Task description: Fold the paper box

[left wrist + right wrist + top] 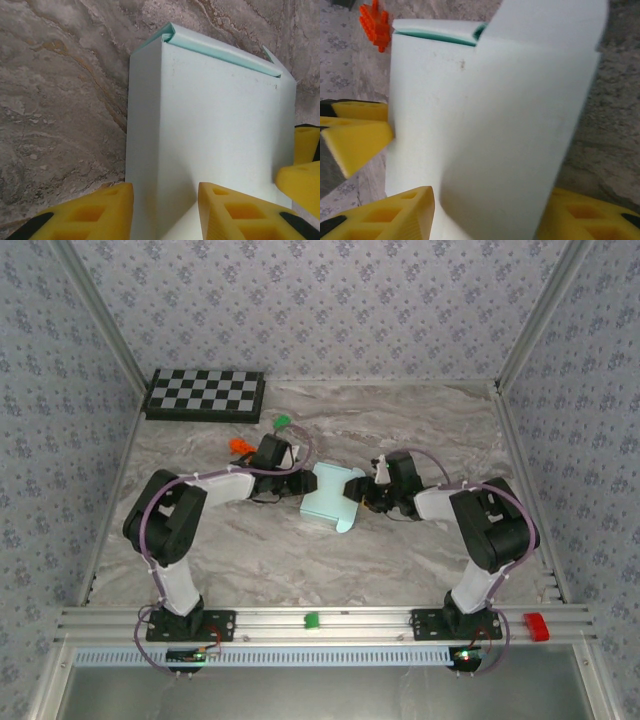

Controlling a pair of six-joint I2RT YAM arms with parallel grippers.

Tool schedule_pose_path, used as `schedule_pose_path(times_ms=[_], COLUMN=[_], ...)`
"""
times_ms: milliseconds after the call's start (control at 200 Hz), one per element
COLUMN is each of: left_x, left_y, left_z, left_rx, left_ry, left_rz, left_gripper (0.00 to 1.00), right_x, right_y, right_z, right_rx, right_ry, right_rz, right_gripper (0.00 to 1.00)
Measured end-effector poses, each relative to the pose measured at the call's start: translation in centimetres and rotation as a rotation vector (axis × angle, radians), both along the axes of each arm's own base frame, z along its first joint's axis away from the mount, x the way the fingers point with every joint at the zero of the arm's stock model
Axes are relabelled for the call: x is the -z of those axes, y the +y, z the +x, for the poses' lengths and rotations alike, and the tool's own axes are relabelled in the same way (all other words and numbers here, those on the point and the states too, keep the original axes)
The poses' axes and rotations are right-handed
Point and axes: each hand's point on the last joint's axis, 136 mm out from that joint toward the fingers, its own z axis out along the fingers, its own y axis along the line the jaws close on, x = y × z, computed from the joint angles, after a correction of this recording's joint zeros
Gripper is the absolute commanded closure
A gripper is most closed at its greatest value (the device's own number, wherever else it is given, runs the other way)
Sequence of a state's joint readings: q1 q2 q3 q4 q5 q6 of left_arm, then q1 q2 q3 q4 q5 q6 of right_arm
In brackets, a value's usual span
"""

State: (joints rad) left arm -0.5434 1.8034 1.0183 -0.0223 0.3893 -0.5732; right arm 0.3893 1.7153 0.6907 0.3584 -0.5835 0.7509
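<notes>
Bright, even light; the paper box (485,125) is blurred in right wrist view

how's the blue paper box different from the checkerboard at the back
Colour: the paper box is plain pale aqua; the checkerboard is black-and-white squares.
Place: the paper box is in the middle of the table; the checkerboard is at its far left corner.
Pose: the paper box has a flap standing open; the checkerboard lies flat.
Both are roughly rectangular.

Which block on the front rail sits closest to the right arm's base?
The red block, just right of it; the green block lies much farther left.
</notes>
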Motion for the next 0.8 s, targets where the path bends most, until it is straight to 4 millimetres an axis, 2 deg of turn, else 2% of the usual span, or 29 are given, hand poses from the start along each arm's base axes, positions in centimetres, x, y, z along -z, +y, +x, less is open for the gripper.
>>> schedule_pose_path(times_ms=[260, 555, 800], left_x=[-0.5, -0.5, -0.5], left_y=[-0.5, -1.4, -2.3], left_z=[0.1, 0.5, 0.8], left_rx=[0.015, 0.024, 0.029], left_ry=[-0.004, -0.002, 0.006], left_rz=[-0.034, -0.093, -0.148], left_gripper=[0.60, 0.59, 0.58], right_x=[-1.1, -5.4, -6.0], right_y=[0.8, 0.6, 0.2], right_z=[0.1, 0.0, -0.3], right_rx=[-0.017, -0.022, -0.026], right_ry=[-0.046, -0.164, -0.178], right_rz=[0.027, 0.037, 0.003], right_gripper=[0.47, 0.46, 0.46])
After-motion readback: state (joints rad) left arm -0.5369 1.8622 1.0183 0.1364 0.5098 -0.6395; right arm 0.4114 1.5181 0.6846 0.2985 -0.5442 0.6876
